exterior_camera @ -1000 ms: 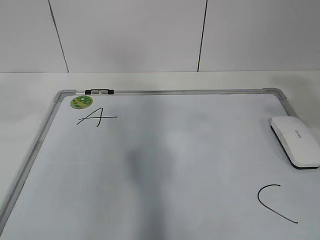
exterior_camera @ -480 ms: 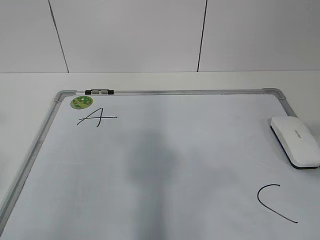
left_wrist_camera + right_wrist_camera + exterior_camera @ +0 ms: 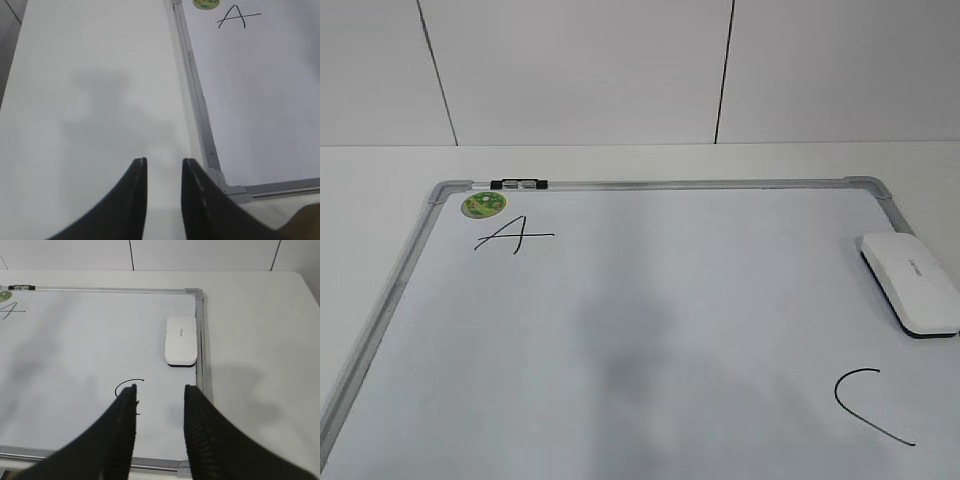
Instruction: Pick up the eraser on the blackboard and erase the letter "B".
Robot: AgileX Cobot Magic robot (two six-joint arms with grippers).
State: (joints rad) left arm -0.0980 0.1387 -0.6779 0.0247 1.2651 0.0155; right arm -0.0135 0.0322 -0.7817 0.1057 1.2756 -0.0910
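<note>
— Where's the eraser [image 3: 181,340] from you?

— Ahead of my right gripper [image 3: 159,390], towards the table's far right corner, against the whiteboard [image 3: 75,340] frame, long axis pointing away from me. Right arm's nearer; left gripper [image 3: 162,167] hangs off the board's left. Both jaws apart, empty.

— Its look?

— White rounded block, thin black base. No "B" visible.

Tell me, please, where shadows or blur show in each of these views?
Exterior view: a soft grey shadow lies across the middle of the whiteboard; the letters stay sharp. Left wrist view: a faint arm-shaped shadow falls on the table, and the left end effector is slightly blurred. Right wrist view: a dim shadow lies on the table right of the eraser.
</note>
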